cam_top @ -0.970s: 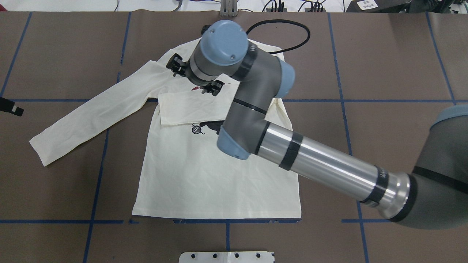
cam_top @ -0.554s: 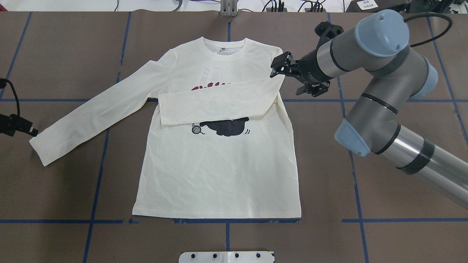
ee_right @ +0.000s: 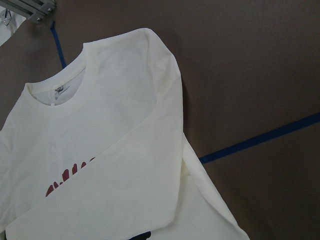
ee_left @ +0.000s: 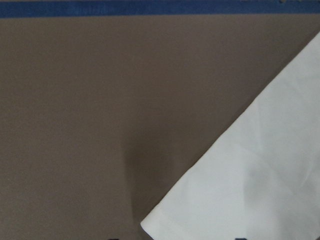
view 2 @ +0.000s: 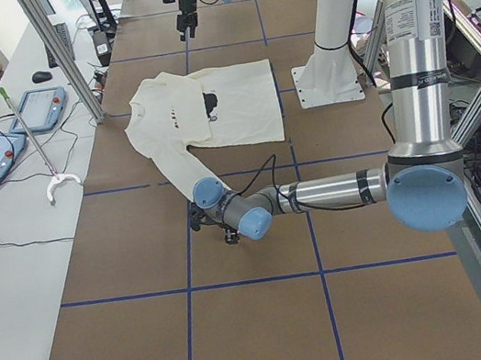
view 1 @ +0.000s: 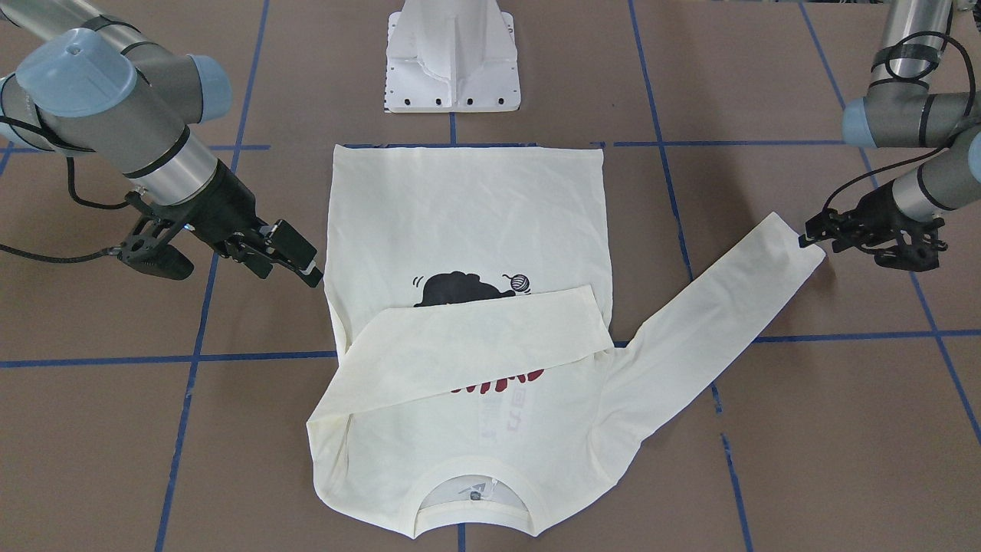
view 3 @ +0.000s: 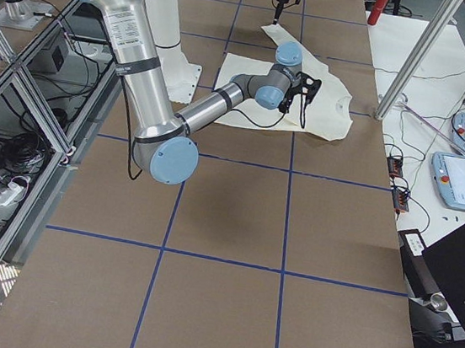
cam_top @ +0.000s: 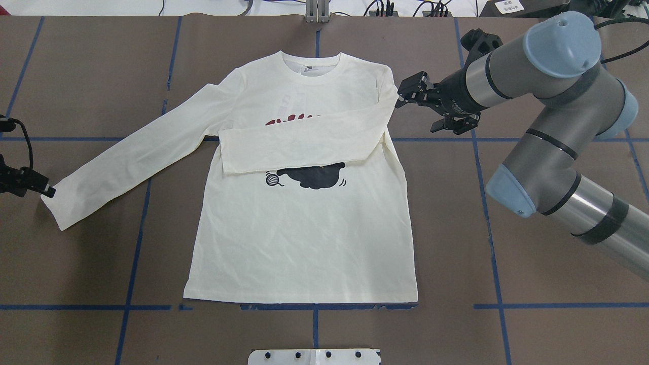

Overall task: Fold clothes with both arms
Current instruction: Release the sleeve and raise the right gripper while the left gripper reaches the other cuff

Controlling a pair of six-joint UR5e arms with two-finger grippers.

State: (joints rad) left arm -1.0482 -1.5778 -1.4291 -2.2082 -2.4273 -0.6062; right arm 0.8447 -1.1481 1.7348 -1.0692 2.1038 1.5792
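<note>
At the outstretched sleeve's cuff (cam_top: 51, 210), my left claw (cam_top: 47, 191) hovers spread, holding nothing; next, I judge, it must pinch that cuff and carry it across the T-shirt (cam_top: 299, 243) lying flat on the table (cam_top: 76, 268). My right claw (cam_top: 405, 96), spread and empty, has backed off the chest since a second ago

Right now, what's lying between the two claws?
The cream T-shirt, laid flat: the overhead view shows one sleeve's cuff beside the left gripper and a shoulder beside the right gripper.

Silver-grey arms (cam_top: 545, 137), light-blue caps (cam_top: 560, 30), black cables (view 1: 54, 259)
</note>
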